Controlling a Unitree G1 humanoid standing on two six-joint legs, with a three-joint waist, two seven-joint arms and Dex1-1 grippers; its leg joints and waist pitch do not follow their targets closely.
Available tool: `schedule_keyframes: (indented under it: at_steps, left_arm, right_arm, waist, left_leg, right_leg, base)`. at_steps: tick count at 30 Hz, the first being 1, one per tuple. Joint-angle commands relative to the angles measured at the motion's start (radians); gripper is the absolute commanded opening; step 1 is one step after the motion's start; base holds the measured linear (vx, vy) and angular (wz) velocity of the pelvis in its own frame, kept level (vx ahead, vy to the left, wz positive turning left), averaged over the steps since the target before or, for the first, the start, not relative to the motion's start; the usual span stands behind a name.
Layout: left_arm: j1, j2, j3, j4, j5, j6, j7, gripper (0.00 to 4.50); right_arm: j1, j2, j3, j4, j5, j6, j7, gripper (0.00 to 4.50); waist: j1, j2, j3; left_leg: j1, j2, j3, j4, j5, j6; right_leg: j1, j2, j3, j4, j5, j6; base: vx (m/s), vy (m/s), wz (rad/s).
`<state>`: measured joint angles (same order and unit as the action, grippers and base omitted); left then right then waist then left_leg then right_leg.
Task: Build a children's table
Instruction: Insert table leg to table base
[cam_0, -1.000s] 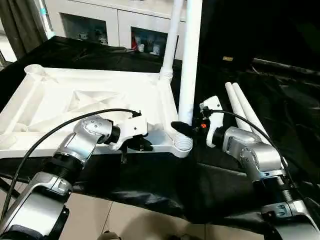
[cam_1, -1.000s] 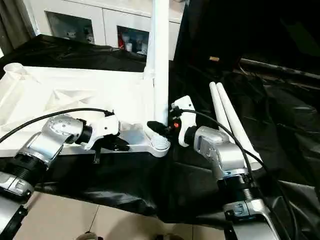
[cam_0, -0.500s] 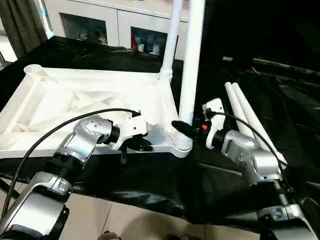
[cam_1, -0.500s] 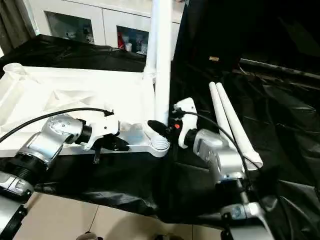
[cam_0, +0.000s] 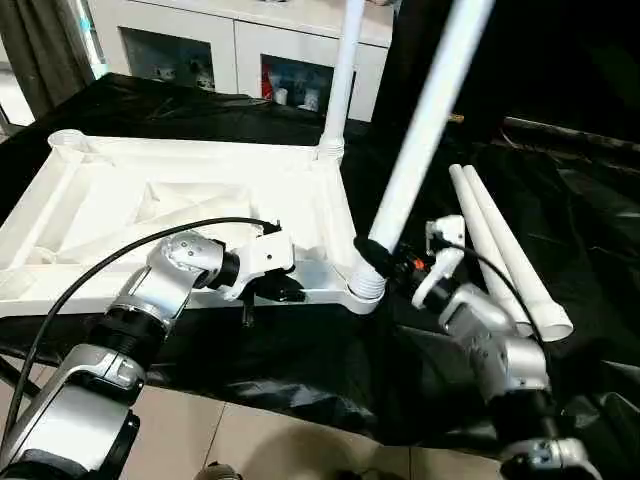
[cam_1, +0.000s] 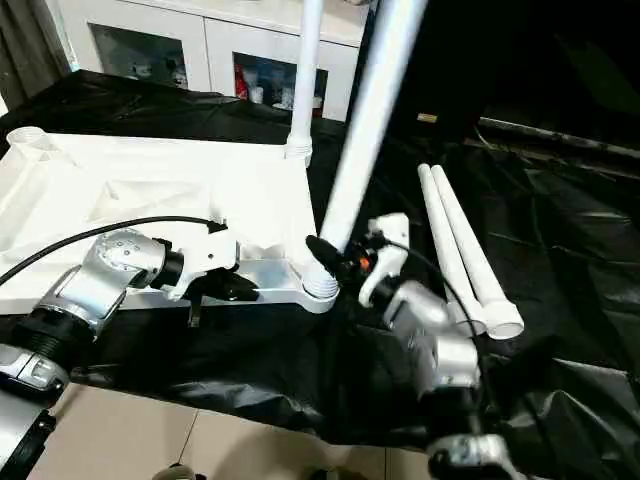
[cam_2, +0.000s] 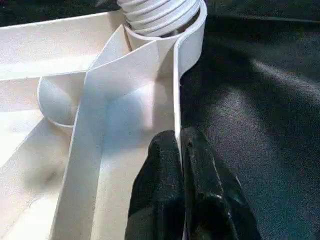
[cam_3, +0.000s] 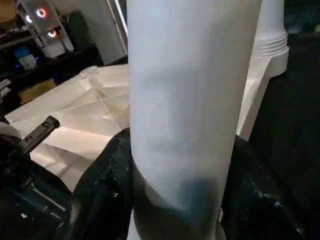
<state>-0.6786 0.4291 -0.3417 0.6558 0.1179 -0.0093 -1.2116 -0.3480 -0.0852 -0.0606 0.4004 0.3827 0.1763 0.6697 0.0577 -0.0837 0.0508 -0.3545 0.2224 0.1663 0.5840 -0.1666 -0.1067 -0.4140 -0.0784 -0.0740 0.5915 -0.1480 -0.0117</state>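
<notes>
The children's table top (cam_0: 170, 200) lies underside up on a black cloth. One white leg (cam_0: 340, 80) stands upright in its far right corner socket. A second leg (cam_0: 425, 120) has its collared end at the near right corner socket (cam_0: 365, 290) and leans to the right. My right gripper (cam_0: 385, 262) is shut on this leg just above the collar, and the tube (cam_3: 190, 100) sits between its black fingers. My left gripper (cam_0: 280, 292) is shut on the top's thin near rim (cam_2: 178, 115), left of that socket. Two loose legs (cam_0: 500, 250) lie on the cloth to the right.
A white cabinet (cam_0: 230, 50) with glass doors stands behind the table. The far left corner socket (cam_0: 68, 140) holds nothing. The black cloth (cam_0: 330, 370) hangs over the front edge above a tiled floor (cam_0: 270, 445). A dark panel (cam_0: 540, 60) rises at the back right.
The leg in my right gripper has tipped from upright to a lean toward the right, and my right forearm has swung lower and nearer. The left arm has stayed put.
</notes>
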Motion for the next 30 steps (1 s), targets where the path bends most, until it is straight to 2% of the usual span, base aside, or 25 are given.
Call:
schedule_keyframes:
  at_steps: [1,4,6,7,8,11,12,13,20,22,26,28,30]
  left_arm:
    - [-0.008,-0.016,-0.011,0.012,0.014,-0.012,0.026,0.0]
    - [-0.005,-0.016,-0.01,0.017,0.014,-0.018,0.031,0.0]
    - [-0.004,-0.016,-0.01,0.018,0.014,-0.02,0.032,0.0]
    - [-0.003,-0.016,-0.01,0.018,0.015,-0.021,0.034,0.0]
    - [-0.002,-0.015,-0.01,0.017,0.016,-0.022,0.035,0.0]
    - [0.0,-0.015,-0.008,0.016,0.018,-0.024,0.044,0.0]
    - [0.0,-0.015,-0.008,0.016,0.018,-0.024,0.044,0.0]
    - [0.0,-0.015,-0.008,0.017,0.02,-0.026,0.046,0.0]
    - [-0.003,-0.021,-0.004,0.032,0.024,-0.039,0.063,0.0]
    - [-0.005,-0.022,-0.004,0.034,0.024,-0.039,0.064,0.0]
    - [-0.007,-0.019,0.0,0.038,0.026,-0.042,0.07,0.0]
    - [-0.007,-0.016,0.001,0.04,0.027,-0.045,0.071,0.0]
    - [-0.007,-0.016,0.001,0.04,0.027,-0.045,0.071,0.0]
  right_arm:
    - [0.028,-0.002,-0.003,0.03,-0.025,-0.017,-0.005,1.88]
    - [0.046,0.005,0.01,0.035,-0.036,-0.059,0.009,1.88]
    - [0.052,0.01,0.012,0.042,-0.037,-0.077,0.013,1.88]
    - [0.056,0.013,0.011,0.051,-0.036,-0.095,0.014,1.88]
    - [0.058,0.015,0.01,0.057,-0.036,-0.105,0.015,1.88]
    - [0.062,0.012,0.012,0.066,-0.041,-0.132,0.023,1.88]
    - [0.062,0.012,0.012,0.066,-0.041,-0.132,0.023,1.88]
    - [0.061,0.012,0.012,0.068,-0.042,-0.137,0.024,1.88]
    - [0.061,0.019,0.006,0.085,-0.053,-0.211,0.004,1.88]
    - [0.06,0.02,0.001,0.092,-0.058,-0.231,-0.007,1.88]
    - [0.072,0.027,-0.005,0.107,-0.09,-0.322,-0.043,1.88]
    - [0.081,0.029,-0.005,0.108,-0.1,-0.35,-0.05,1.88]
    - [0.081,0.029,-0.005,0.108,-0.1,-0.35,-0.05,1.88]
  waist:
    - [-0.007,0.026,-0.054]
    - [-0.007,0.025,-0.053]
    - [-0.007,0.026,-0.054]
    - [-0.008,0.018,-0.055]
    - [-0.006,0.024,-0.056]
    - [-0.007,0.024,-0.053]
    - [-0.009,0.007,-0.053]
    - [-0.006,0.016,-0.052]
    - [-0.009,0.011,-0.048]
    - [-0.011,0.012,-0.047]
    - [-0.012,0.015,-0.046]
    - [-0.014,0.015,-0.047]
    - [-0.014,0.018,-0.048]
  left_leg:
    - [0.017,0.003,-0.006,-0.077,-0.459,-0.016]
    - [0.019,0.003,-0.006,-0.078,-0.467,-0.014]
    - [0.018,0.004,-0.008,-0.081,-0.464,-0.013]
    - [0.016,0.006,-0.007,-0.083,-0.459,-0.01]
    - [0.016,0.008,-0.008,-0.085,-0.452,-0.01]
    - [0.017,0.007,-0.006,-0.086,-0.463,-0.01]
    - [0.015,0.007,-0.004,-0.085,-0.458,-0.006]
    - [0.017,0.006,-0.005,-0.085,-0.456,-0.006]
    - [0.019,0.005,-0.008,-0.083,-0.47,-0.005]
    - [0.02,0.004,-0.009,-0.083,-0.48,-0.006]
    - [0.022,0.003,-0.011,-0.082,-0.495,-0.007]
    - [0.017,0.004,-0.012,-0.085,-0.491,-0.006]
    - [0.018,0.006,-0.012,-0.087,-0.496,-0.001]
  right_leg:
    - [0.025,-0.056,0.024,-0.108,-0.613,-0.07]
    - [0.024,-0.056,0.023,-0.111,-0.621,-0.066]
    - [0.027,-0.057,0.023,-0.11,-0.608,-0.071]
    - [0.029,-0.056,0.023,-0.11,-0.593,-0.076]
    - [0.03,-0.059,0.025,-0.106,-0.571,-0.086]
    - [0.029,-0.057,0.026,-0.107,-0.565,-0.093]
    - [0.029,-0.057,0.026,-0.109,-0.577,-0.088]
    - [0.028,-0.06,0.026,-0.109,-0.594,-0.086]
    - [0.023,-0.063,0.021,-0.121,-0.668,-0.053]
    - [0.021,-0.063,0.018,-0.125,-0.683,-0.047]
    - [0.02,-0.064,0.013,-0.132,-0.707,-0.037]
    - [0.027,-0.065,0.011,-0.13,-0.694,-0.037]
    - [0.029,-0.067,0.003,-0.132,-0.673,-0.043]
  base:
    - [0.0,0.0,0.0]
    - [0.0,0.0,0.0]
    - [0.0,0.0,0.0]
    - [0.0,0.0,0.0]
    - [0.0,0.0,0.0]
    - [0.0,0.0,0.0]
    - [0.0,0.0,0.0]
    - [0.0,0.0,0.0]
    - [0.0,0.0,0.0]
    - [0.0,0.0,0.0]
    - [0.0,0.0,0.0]
    - [0.0,0.0,0.0]
    - [0.0,0.0,0.0]
